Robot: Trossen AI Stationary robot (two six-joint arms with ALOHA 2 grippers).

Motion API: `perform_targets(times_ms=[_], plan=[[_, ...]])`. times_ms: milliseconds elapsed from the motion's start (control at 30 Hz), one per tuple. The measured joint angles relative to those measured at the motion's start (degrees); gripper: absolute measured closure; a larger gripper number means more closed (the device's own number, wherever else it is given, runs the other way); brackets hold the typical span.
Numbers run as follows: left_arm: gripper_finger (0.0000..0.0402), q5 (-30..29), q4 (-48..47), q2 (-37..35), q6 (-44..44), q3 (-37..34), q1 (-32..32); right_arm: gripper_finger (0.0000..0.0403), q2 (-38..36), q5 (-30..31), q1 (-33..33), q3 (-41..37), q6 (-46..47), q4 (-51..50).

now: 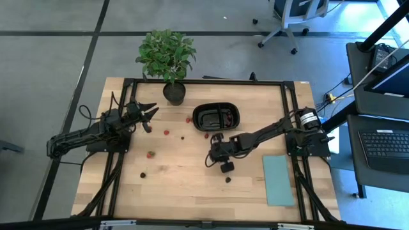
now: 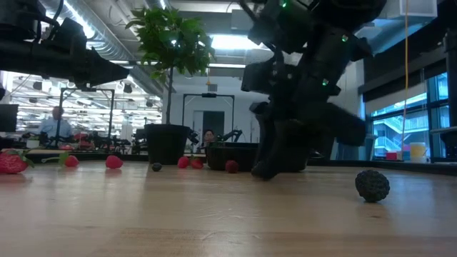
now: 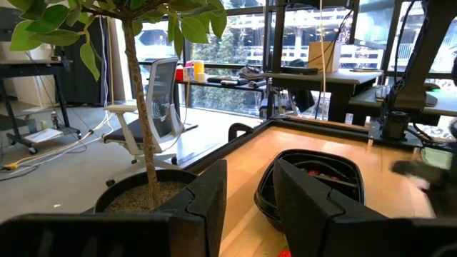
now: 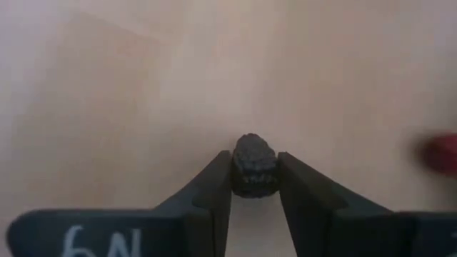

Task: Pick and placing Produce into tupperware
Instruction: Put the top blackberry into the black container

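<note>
The black oval tray (image 1: 216, 116) sits at the table's far middle and holds a few red pieces (image 3: 325, 173). Red and dark berries lie scattered on the wood: a red one (image 1: 150, 154), a dark one (image 1: 143, 174), another dark one (image 2: 372, 185). My right gripper (image 1: 213, 155) is low over the table, near of the tray, shut on a dark berry (image 4: 253, 171). My left gripper (image 1: 148, 115) is open and empty, raised at the far left next to the potted plant (image 1: 167, 54), and it also shows in its wrist view (image 3: 250, 207). My right gripper pinches the dark berry's two opposite sides (image 4: 251, 187) between its two fingertips (image 4: 218, 189). The fingers come from above, pointing down. In the low view the fingertips (image 2: 265, 171) reach down to the tabletop; whether the berry is clear of the wood cannot be told.
A potted plant's dark pot (image 1: 174, 93) stands left of the tray at the far edge. A pale teal rectangle (image 1: 278, 180) lies at the near right. A red berry (image 4: 439, 153) lies close beside my right gripper. Bare wood spreads across the near middle.
</note>
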Motion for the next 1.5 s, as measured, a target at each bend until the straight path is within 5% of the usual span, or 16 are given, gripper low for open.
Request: perform_targets(times_ms=[567, 1500], plan=[[0.0292, 0.0, 0.0, 0.0, 0.0, 0.0, 0.0, 0.0299, -14.8, 3.3, -11.5, 0.1, -1.5, -0.8], [0.0292, 0.0, 0.0, 0.0, 0.1, 0.0, 0.0, 0.0301, -14.6, -7.9, -22.6, 0.1, 5.5, 4.9]])
